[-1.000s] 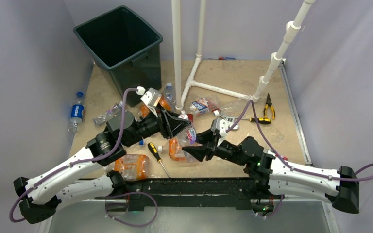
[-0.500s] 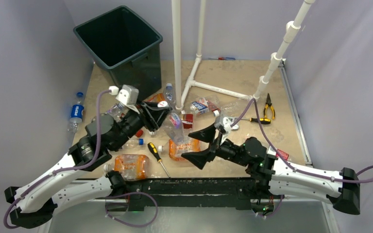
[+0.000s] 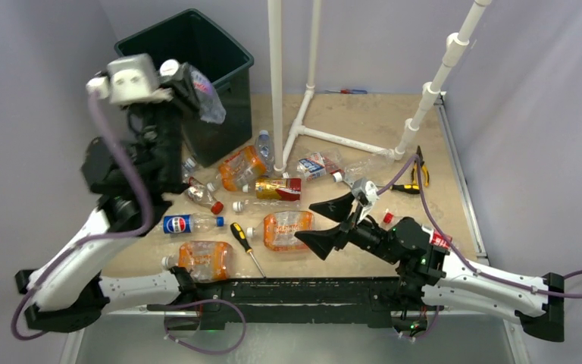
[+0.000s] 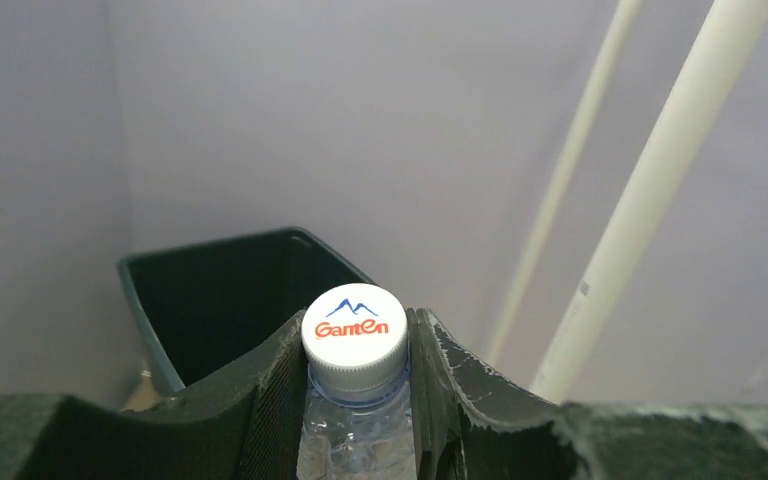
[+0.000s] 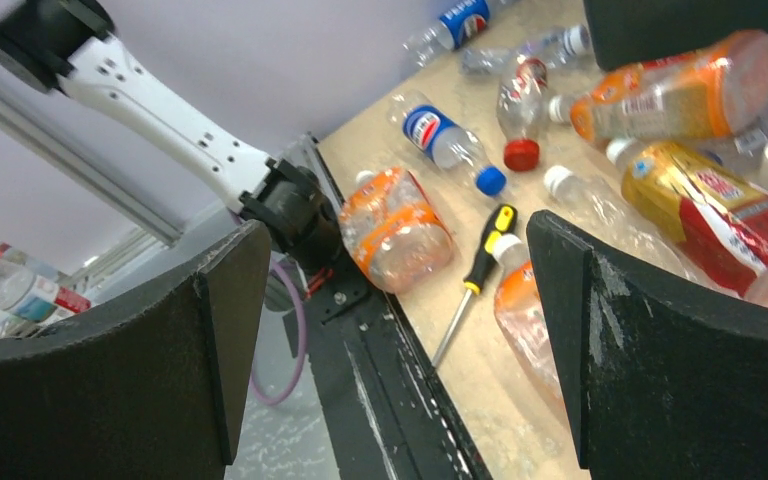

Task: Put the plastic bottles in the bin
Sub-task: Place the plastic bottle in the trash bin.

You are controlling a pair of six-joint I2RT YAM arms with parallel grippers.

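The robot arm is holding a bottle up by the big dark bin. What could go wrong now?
1. The left gripper pinches the clear plastic bottle with the white cap only near its neck, so it might slip out early.
2. From above, the bottle seems to hang about at the near rim of the dark green-black plastic bin. Let go there, it may bounce off and land outside.
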